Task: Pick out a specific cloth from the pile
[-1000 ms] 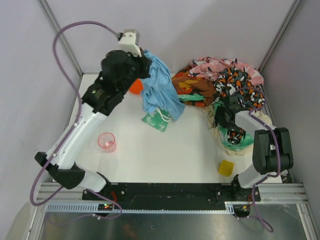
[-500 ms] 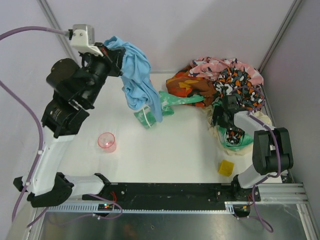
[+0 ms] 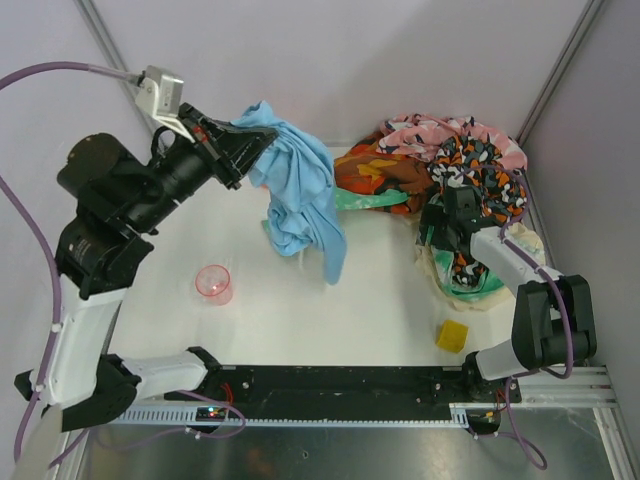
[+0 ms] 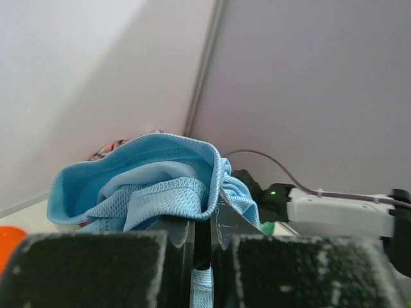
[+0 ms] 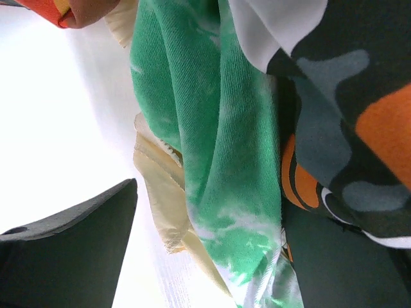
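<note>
The sky-blue cloth [image 3: 305, 195] hangs from my left gripper [image 3: 243, 148], which is raised high over the back left of the table and shut on its top fold. In the left wrist view the blue fabric [image 4: 148, 186] bunches over the closed fingers of that gripper [image 4: 202, 221]. The pile [image 3: 445, 160] of pink floral, orange-brown and black blotched fabrics lies at the back right. My right gripper [image 3: 445, 228] is low at the pile's near edge, jaws wide apart, with mint-green cloth [image 5: 212, 128] and cream cloth [image 5: 160, 199] between the fingers [image 5: 70, 256].
A pink cup [image 3: 213, 283] stands left of centre. A yellow block [image 3: 452, 336] lies at the front right. A mint-green strip [image 3: 370, 199] stretches left from the pile. Enclosure walls and posts stand close on the back, left and right.
My left arm has swung back a little to the right, still holding up the blue cloth. The green piece that lay beneath it is now mostly hidden. The right gripper barely shifted.
</note>
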`<state>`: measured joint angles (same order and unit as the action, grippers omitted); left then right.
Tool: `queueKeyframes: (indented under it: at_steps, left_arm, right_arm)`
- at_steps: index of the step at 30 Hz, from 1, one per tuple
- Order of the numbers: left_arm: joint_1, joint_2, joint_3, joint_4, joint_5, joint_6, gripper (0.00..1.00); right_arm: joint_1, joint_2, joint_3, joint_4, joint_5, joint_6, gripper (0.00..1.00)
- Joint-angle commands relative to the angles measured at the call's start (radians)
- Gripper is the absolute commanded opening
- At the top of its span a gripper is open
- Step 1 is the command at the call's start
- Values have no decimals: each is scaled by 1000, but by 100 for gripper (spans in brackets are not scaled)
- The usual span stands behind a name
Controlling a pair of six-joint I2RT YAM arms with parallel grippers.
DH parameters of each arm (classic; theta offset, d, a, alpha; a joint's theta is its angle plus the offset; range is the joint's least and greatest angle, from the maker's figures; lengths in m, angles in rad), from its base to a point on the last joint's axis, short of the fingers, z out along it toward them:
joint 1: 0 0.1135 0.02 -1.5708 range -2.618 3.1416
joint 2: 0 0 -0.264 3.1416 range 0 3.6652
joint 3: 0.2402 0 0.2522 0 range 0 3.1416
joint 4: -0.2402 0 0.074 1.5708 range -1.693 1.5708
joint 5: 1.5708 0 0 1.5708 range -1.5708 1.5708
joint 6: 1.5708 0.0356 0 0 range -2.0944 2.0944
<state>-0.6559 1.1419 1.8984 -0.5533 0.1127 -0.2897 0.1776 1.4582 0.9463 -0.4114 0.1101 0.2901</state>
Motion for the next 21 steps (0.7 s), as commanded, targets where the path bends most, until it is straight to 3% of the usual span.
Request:
queueKeyframes:
  at_steps: [1, 11, 18, 21]
  left_arm:
    - [1, -3, 181, 58, 159, -58, 1]
    - [1, 28, 265, 43, 171, -83, 1]
    - [1, 81, 200, 43, 117, -71, 1]
    - [1, 88, 79, 49, 99, -80, 1]
  right_arm:
    - [3, -33, 3, 28, -12, -6, 95]
    - [6, -37, 2, 14, -15, -14, 95]
    - [4, -39, 2, 13, -15, -20, 95]
    - [5, -47, 1, 6, -12, -17, 95]
